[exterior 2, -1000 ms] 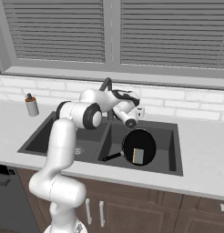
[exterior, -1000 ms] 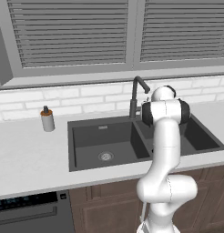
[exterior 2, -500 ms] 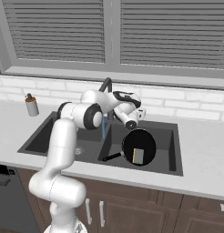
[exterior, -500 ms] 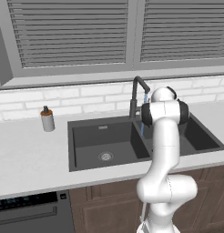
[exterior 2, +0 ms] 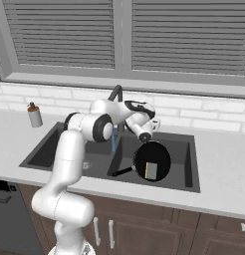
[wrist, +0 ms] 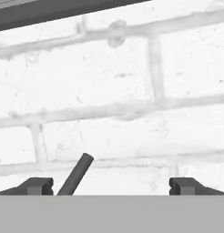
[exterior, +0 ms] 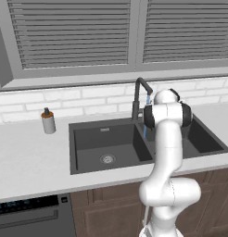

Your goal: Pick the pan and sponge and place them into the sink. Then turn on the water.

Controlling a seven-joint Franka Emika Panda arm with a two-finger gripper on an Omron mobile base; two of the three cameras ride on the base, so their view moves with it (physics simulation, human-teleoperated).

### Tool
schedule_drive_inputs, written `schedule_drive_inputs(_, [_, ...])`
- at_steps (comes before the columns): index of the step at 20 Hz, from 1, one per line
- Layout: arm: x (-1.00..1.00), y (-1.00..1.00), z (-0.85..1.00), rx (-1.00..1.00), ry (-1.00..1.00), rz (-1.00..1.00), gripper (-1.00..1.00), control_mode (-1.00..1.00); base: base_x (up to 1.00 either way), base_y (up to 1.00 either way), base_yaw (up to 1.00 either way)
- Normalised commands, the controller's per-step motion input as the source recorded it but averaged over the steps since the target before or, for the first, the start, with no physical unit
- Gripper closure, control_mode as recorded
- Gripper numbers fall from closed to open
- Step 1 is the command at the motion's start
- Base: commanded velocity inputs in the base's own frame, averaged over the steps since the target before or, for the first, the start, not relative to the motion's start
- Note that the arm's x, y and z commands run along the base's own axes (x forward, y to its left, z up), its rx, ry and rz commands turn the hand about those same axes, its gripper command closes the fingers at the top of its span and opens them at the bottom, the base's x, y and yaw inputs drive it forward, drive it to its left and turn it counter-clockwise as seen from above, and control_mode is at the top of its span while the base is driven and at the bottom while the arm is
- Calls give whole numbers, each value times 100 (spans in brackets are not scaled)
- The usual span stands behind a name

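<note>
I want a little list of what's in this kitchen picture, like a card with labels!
pan: in the right basin of the sink
sponge: lying in the pan
water: running from the faucet
sink: dark, two basins
faucet: dark, behind the sink
pincer: open, holding nothing, by the faucet lever
bottle: on the counter, left of the sink

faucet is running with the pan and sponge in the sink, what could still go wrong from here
The open gripper hangs close to the faucet, so a careless retreat might knock the lever and cut the water.

The stream seems to land near the divider of the sink, beside the pan and sponge, so it may miss them.
</note>
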Motion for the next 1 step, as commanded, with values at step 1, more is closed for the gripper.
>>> schedule_drive_inputs(1, [0, -46, 0, 2, 0, 0, -100, -100, 0, 0, 0])
